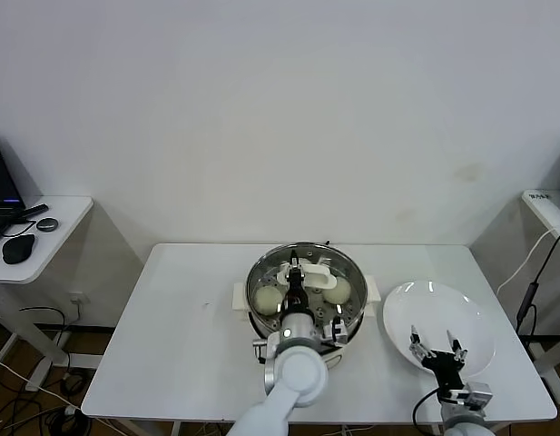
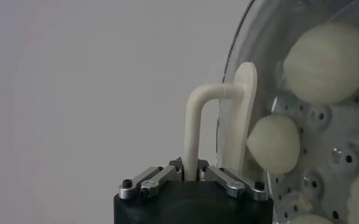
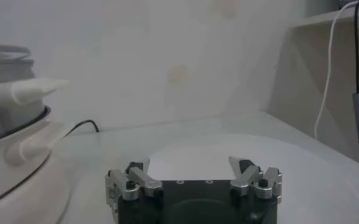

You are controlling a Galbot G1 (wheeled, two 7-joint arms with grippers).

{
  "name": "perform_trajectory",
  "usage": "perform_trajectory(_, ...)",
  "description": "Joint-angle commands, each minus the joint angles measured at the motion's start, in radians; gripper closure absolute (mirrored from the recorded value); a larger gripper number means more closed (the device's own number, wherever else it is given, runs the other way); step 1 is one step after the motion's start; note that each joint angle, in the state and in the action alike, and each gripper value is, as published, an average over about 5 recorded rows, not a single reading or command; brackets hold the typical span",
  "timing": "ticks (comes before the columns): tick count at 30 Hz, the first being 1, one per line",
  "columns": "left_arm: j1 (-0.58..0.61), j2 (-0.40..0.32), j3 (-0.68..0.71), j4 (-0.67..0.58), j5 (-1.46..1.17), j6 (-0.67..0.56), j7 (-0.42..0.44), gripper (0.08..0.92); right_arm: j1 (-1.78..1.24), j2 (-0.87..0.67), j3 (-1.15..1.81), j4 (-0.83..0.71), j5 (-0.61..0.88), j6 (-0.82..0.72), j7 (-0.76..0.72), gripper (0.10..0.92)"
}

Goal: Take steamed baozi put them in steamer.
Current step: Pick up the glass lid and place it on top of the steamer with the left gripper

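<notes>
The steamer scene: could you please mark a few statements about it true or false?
1. The left gripper is shut on the lid handle. True.
2. The plate still holds buns. False: it shows no buns.
3. Buns lie inside the steamer. True.
4. The right gripper holds a bun. False: it hangs open over the plate, holding nothing.
5. The steamer stands on the small side desk. False: it stands on the white table.
</notes>
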Motion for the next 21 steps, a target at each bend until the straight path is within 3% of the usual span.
perform_trajectory(1, 0.014, -0.002, 0.005, 0.003, 0.019, 0.000, -0.003, 0.819, 0.000, 0.000, 0.001, 0.002, 0.001, 0.002, 0.000, 0.203)
perform_trajectory(10, 0.033, 0.000, 0.007, 0.001, 0.016, -0.001, -0.021, 0.819, -0.010, -0.002, 0.002, 0.008, 0.001, 0.005, -0.001, 0.203)
perform_trajectory(15, 0.061, 0.007, 0.022, -0.082, -0.052, -0.012, -0.019, 0.813, -0.014, -0.003, 0.005, 0.019, 0.000, 0.004, 0.000, 0.203)
perform_trajectory(21, 0.114, 0.044, 0.043, -0.237, -0.132, -0.019, 0.044, 0.677, -0.015, -0.003, 0.004, 0.027, -0.008, 0.001, 0.000, 0.203)
